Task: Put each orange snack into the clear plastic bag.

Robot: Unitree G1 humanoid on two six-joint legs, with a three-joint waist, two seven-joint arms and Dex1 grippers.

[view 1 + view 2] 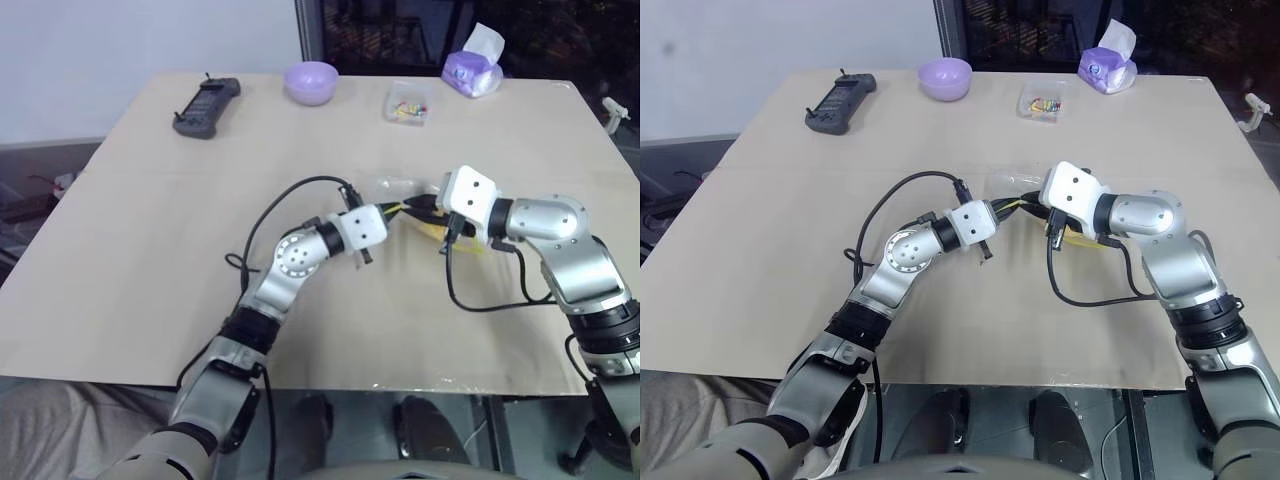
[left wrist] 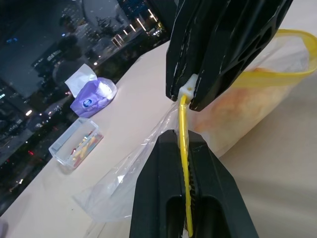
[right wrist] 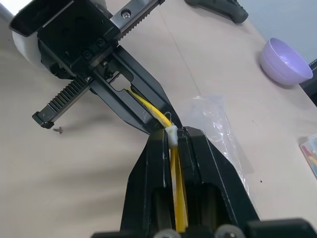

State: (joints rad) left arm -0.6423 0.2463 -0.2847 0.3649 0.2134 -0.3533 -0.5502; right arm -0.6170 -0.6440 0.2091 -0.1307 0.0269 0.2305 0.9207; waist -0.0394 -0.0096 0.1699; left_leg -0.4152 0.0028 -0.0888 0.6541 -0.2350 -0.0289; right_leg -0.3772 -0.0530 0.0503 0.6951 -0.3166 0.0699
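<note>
The clear plastic bag (image 2: pixel 124 178) lies crinkled at mid-table, its yellow sealing strip (image 2: pixel 184 124) pulled up off the surface. My left gripper (image 2: pixel 182 136) is shut on that strip. My right gripper (image 3: pixel 173 134) is shut on the same strip, tip to tip with the left gripper (image 3: pixel 158 121). In the head views the two grippers meet over the bag (image 1: pixel 385 185), the left gripper (image 1: pixel 400 212) coming in from the left and the right gripper (image 1: pixel 425 208) from the right. An orange snack (image 2: pixel 237 106) shows as a pale orange mass inside the bag, under the right gripper.
At the table's far side stand a lilac bowl (image 1: pixel 310 82), a small clear box of colourful bits (image 1: pixel 408 103) and a purple tissue pack (image 1: pixel 472 70). A black handheld controller (image 1: pixel 206 107) lies far left. Black cables loop from both wrists over the wood.
</note>
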